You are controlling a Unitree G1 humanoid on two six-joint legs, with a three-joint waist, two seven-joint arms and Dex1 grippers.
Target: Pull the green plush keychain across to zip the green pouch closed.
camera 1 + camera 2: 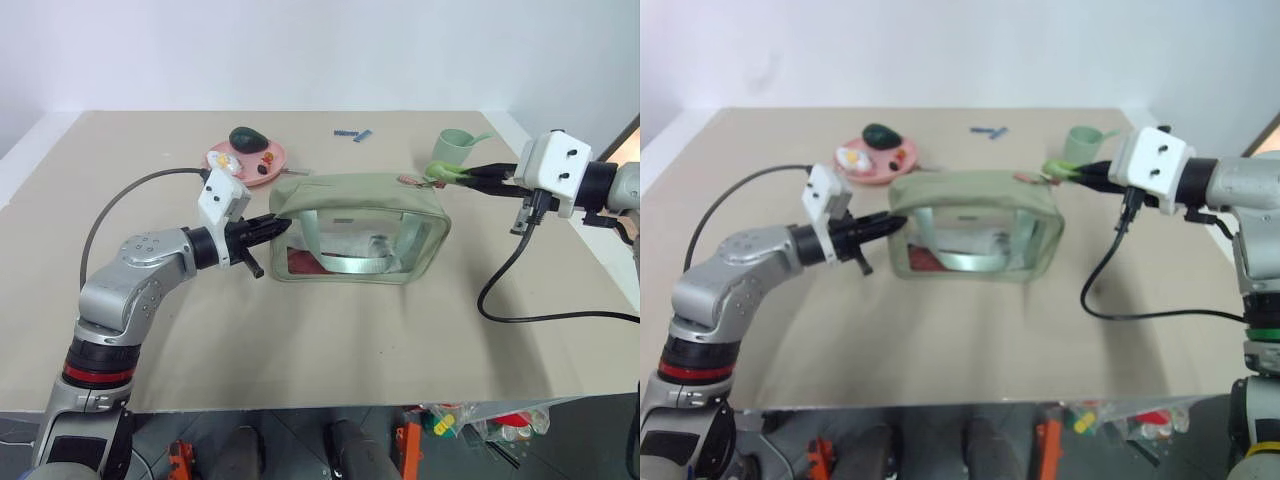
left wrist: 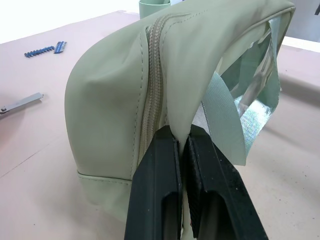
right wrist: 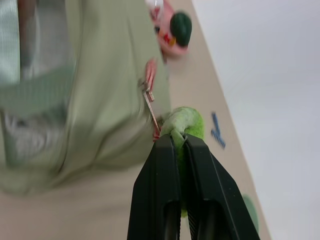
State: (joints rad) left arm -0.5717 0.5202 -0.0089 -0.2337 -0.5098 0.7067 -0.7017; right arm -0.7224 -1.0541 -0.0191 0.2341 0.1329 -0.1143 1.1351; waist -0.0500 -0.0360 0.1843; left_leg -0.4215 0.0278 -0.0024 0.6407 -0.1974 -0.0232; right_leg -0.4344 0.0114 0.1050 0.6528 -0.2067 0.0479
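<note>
While the left arm reaches level across the table, its left gripper [image 1: 281, 225] pinches a fold of soft fabric at the left end of the green pouch [image 1: 360, 200] — the left wrist view shows the zipper teeth joined there. From the far side the right gripper [image 1: 462, 175] clamps the fuzzy green plush keychain [image 3: 186, 124], just off the pouch's right top corner — the right wrist view shows its metal link to the slider.

Pink plate [image 1: 272, 160], pale green cup [image 1: 452, 146], blue clips [image 1: 351, 133] on table [image 1: 330, 340]
</note>
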